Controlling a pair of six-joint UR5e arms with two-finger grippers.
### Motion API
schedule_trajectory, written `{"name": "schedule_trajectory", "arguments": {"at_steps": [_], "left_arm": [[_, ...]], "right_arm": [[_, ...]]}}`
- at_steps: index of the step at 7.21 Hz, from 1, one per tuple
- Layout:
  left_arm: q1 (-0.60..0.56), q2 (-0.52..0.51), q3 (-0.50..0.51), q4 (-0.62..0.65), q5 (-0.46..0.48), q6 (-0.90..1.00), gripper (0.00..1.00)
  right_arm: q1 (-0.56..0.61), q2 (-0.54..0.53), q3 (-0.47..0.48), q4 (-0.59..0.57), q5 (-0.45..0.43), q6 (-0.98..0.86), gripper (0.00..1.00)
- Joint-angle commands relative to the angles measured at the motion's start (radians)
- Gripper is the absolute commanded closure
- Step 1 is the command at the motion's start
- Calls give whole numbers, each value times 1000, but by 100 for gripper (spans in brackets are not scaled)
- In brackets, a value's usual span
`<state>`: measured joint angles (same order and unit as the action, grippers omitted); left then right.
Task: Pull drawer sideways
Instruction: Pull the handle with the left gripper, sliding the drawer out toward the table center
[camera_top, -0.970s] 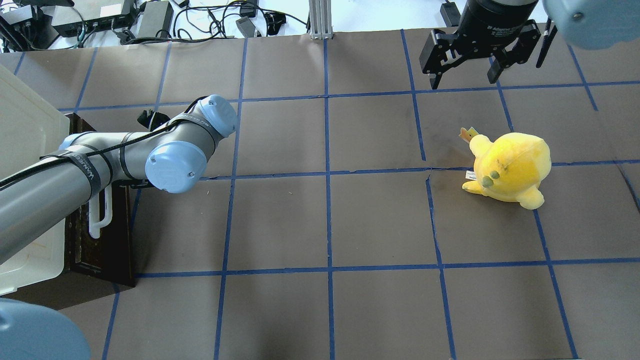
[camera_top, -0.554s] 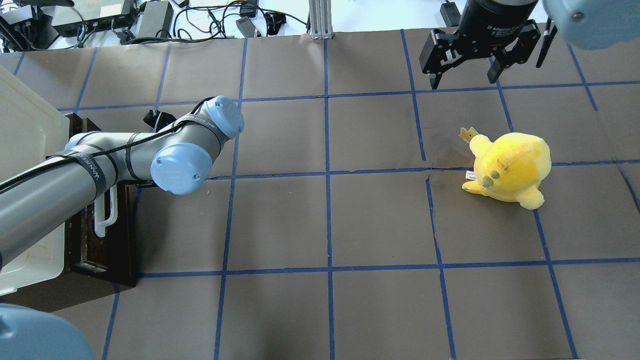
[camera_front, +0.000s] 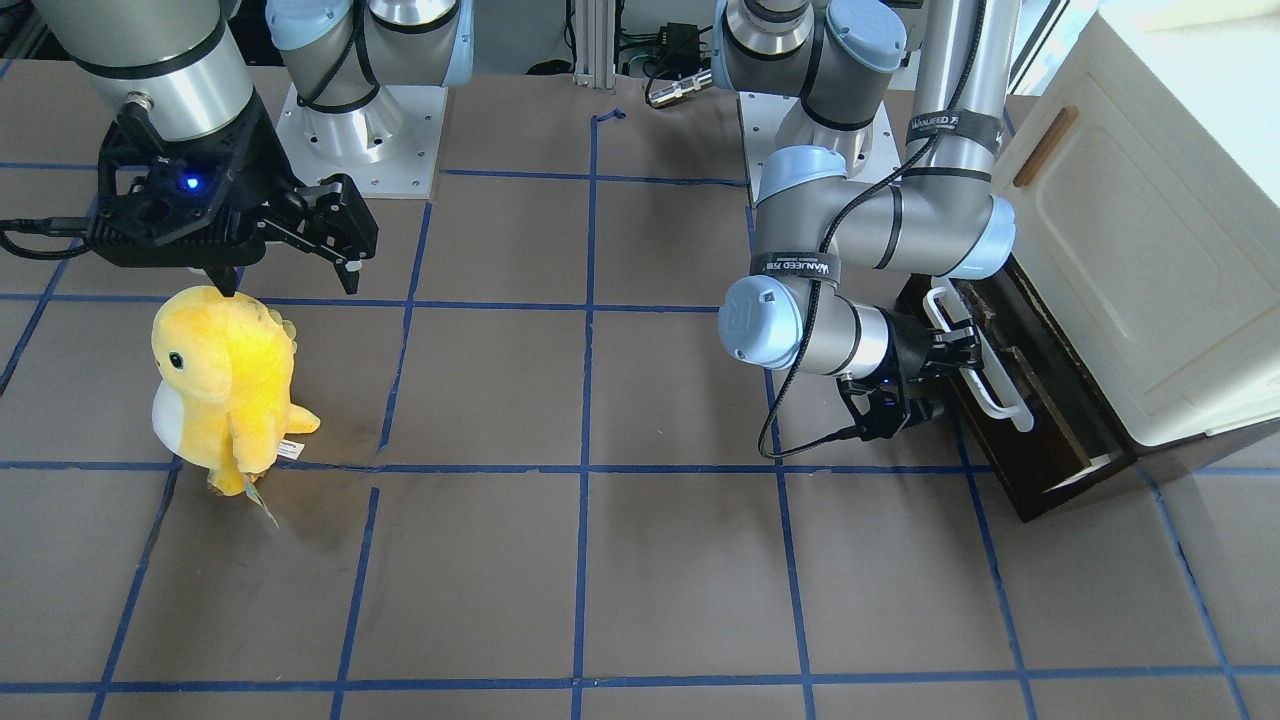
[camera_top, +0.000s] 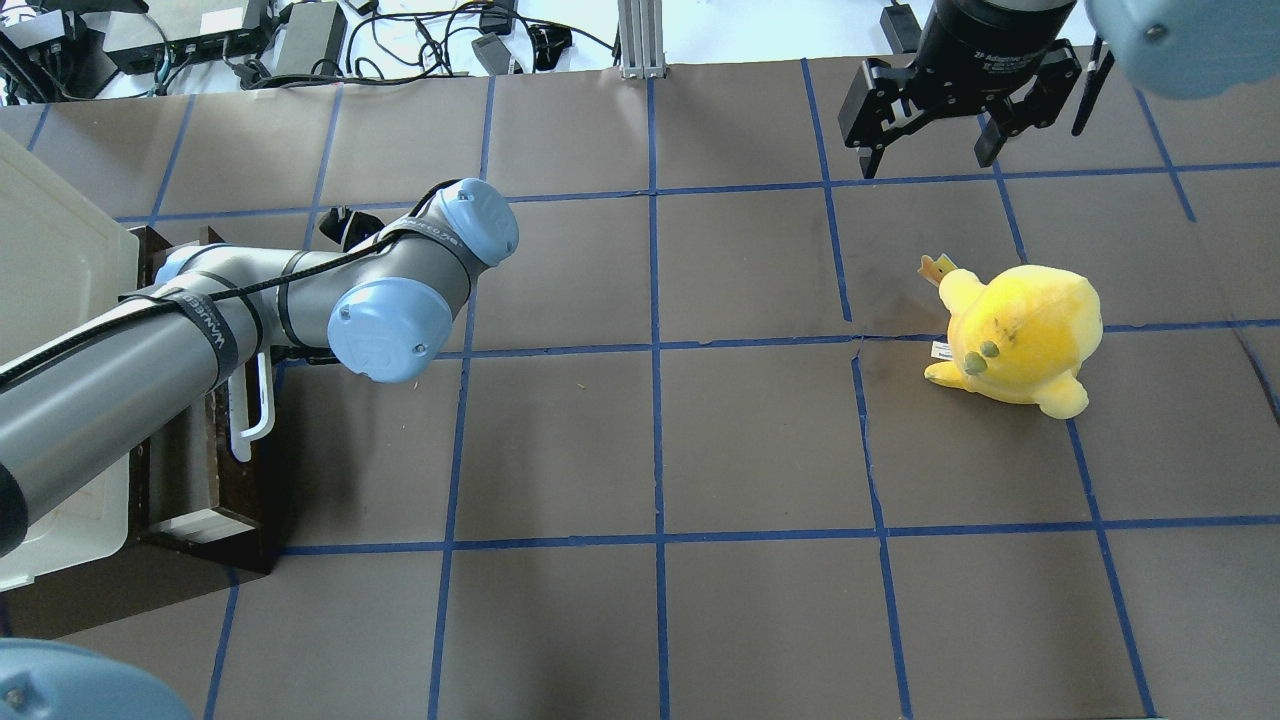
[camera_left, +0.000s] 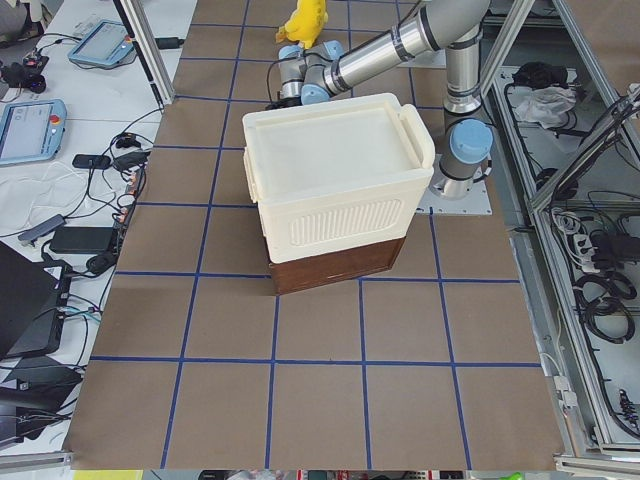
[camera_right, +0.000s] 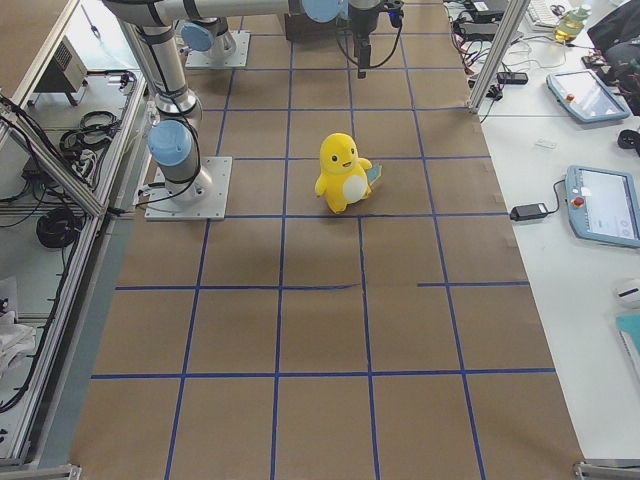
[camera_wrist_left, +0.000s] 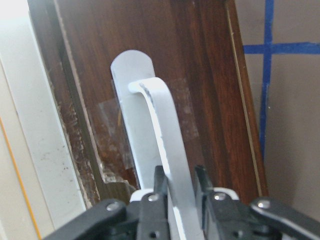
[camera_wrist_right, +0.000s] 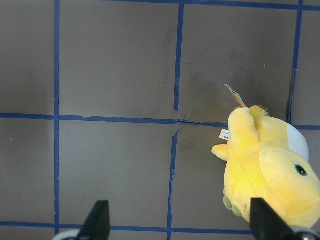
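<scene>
The drawer (camera_front: 1012, 455) has a dark brown wooden front and a long white bar handle (camera_front: 985, 385). It sticks out partway from the base of the cream cabinet (camera_front: 1150, 250). In the overhead view the drawer front (camera_top: 255, 490) and its handle (camera_top: 263, 398) show at the left. My left gripper (camera_front: 950, 350) is shut on the handle. The left wrist view shows its fingers (camera_wrist_left: 161, 181) on both sides of the white bar (camera_wrist_left: 167, 125). My right gripper (camera_top: 930, 150) hangs open and empty at the far right, above the table.
A yellow plush toy (camera_top: 1015, 335) stands on the table's right half, below the right gripper; it also shows in the front view (camera_front: 220, 380) and the right wrist view (camera_wrist_right: 270, 170). Blue tape lines cross the brown table cover. Cables lie beyond the far edge.
My left arm has moved right, away from the cabinet, with the handle in its grip. The drawer has slid further out. The right arm and the plush have not moved.
</scene>
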<state>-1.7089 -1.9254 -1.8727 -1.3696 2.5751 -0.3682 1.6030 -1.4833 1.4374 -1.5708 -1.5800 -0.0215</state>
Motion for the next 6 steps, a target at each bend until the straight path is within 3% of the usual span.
{"name": "schedule_trajectory", "arguments": {"at_steps": [1, 6], "left_arm": [[-26, -1, 3, 0, -4, -2, 77], [-67, -1, 21, 0, -29, 0, 76]], "right_arm": [[0, 0, 0, 0, 0, 0, 0], [0, 0, 0, 0, 0, 0, 0]]}}
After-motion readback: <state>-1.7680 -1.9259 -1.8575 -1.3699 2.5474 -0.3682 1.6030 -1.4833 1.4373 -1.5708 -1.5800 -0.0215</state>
